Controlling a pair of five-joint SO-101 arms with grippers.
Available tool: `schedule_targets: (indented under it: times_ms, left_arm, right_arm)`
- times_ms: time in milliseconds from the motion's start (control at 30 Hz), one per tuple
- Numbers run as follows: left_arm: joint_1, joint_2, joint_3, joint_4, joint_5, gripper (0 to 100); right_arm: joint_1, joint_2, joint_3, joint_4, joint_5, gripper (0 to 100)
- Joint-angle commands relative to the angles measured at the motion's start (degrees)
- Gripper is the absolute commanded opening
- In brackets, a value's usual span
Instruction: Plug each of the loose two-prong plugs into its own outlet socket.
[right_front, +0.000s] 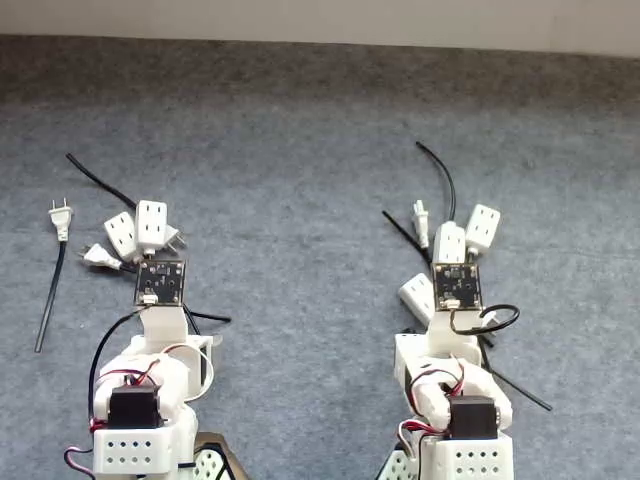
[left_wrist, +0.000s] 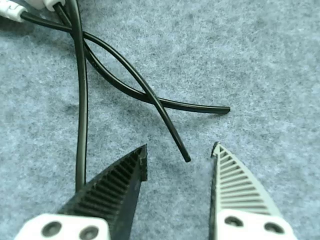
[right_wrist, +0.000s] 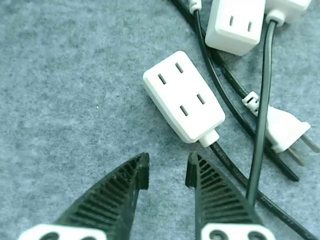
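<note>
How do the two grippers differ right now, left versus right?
The left gripper gapes wider than the right gripper. The left has one black and one pale finger; the right has two black. The left faces loose cable ends; the right faces a white outlet block. Both are open and empty.

The high camera overlooks the whole counter (right_front: 300, 110); both wrist cameras look closely down at cords (left_wrist: 81, 100) it also shows

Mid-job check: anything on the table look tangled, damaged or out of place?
Nothing looks damaged. The black cords cross over one another ahead of the left gripper, their cut ends lying loose. One plug lies alone at the far left of the high view, apart from the sockets.
</note>
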Motion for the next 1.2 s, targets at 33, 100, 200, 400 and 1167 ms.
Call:
schedule_targets:
  times_ms: [33,100,200,400,1167]
  left_arm:
    - [-0.4,-0.1,0.9,0.3,0.2,21]
    - [-0.4,-0.1,0.9,0.3,0.2,21]
    - [-0.4,-0.1,0.9,0.3,0.2,21]
    - [-0.4,-0.1,0.9,0.3,0.2,21]
    - [-0.4,-0.1,0.9,0.3,0.2,21]
  right_arm:
    - [-0.3,-0.4,8.3,0.2,-0.4,13.4]
    - [-0.3,-0.4,8.3,0.2,-0.4,13.4]
    - [-0.3,-0.4,8.3,0.2,-0.4,13.4]
    - [-0.3,-0.4,8.3,0.2,-0.4,13.4]
    - [-4.7,-0.4,8.3,0.4,-0.3,13.4]
